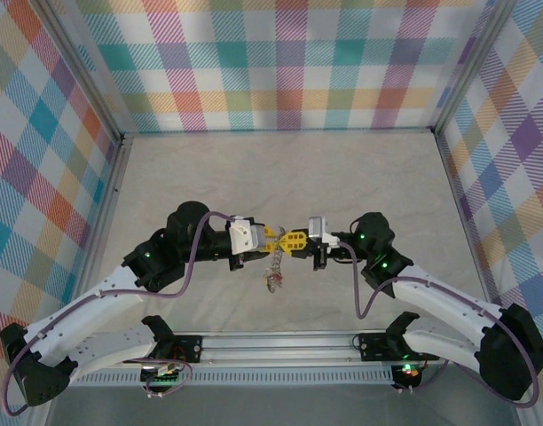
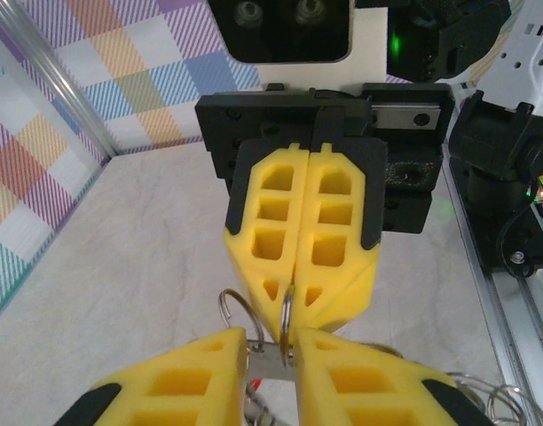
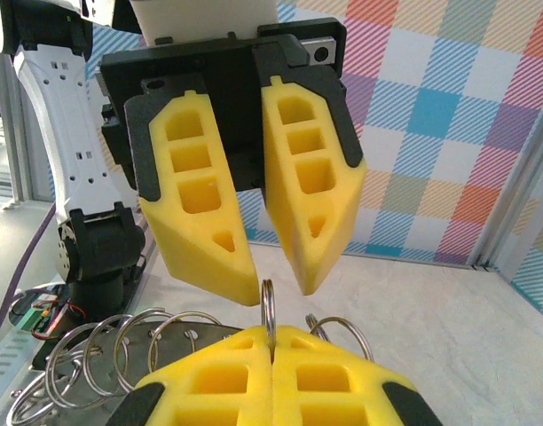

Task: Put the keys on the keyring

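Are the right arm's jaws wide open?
No, the right arm's jaws are shut flat together, pinching a thin metal ring between them.

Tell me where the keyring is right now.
The keyring is at mid-table in the top view, pinched edge-on in the right claw; the left claw faces it tip to tip, and a bunch of keys hangs just below.

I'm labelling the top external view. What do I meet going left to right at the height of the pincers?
Left arm → left pincer → right pincer, shut on a ring → right arm.
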Controlling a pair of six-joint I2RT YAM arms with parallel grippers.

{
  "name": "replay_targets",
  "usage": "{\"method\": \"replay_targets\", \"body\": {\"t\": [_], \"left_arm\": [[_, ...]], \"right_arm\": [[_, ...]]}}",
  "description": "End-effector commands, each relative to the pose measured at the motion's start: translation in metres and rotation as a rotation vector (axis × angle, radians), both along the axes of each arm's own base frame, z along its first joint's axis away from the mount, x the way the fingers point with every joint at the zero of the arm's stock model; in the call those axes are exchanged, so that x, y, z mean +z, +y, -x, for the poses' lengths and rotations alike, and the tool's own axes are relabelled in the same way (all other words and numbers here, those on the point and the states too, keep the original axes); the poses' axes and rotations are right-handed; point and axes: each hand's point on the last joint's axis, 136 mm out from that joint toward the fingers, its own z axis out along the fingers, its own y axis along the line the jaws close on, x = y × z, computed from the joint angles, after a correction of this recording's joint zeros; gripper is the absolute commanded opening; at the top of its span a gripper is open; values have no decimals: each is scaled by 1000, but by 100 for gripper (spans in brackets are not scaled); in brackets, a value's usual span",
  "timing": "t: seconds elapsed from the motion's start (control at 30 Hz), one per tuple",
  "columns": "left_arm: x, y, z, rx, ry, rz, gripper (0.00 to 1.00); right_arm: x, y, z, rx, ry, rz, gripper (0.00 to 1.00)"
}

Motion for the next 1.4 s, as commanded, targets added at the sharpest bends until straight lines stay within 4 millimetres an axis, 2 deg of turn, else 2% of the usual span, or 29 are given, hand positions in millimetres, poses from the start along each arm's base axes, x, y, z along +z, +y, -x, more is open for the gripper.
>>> {"method": "replay_targets", "body": {"t": [0.0, 0.5, 0.67, 0.7, 0.77, 0.83, 1.03, 1.17, 1.37], "left_arm": [[5, -1, -3, 6, -16, 24, 23], [2, -12, 1, -55, 27, 27, 22], [-5, -12, 4, -77, 43, 0, 0], [-4, -11, 4, -74, 42, -2, 0], [-4, -9, 3, -63, 33, -6, 0], [-6, -7, 3, -57, 25, -25, 0], [-21, 7, 8, -60, 52, -194, 0], [-29, 9, 10, -82, 83, -266, 0], [-41, 5, 10, -104, 190, -358, 0]], "right_arm": [[20, -5, 10, 17, -53, -67, 0], [19, -8, 11, 9, -32, -71, 0], [17, -7, 7, -4, -29, -70, 0], [17, -6, 7, -2, -27, -68, 0], [13, -5, 8, 7, -24, -48, 0], [2, -6, 9, 6, -11, 9, 0], [-27, -17, 13, -31, -7, 173, 19], [-48, -21, 16, -34, 15, 275, 21], [-43, -17, 13, -48, 31, 255, 23]]}}
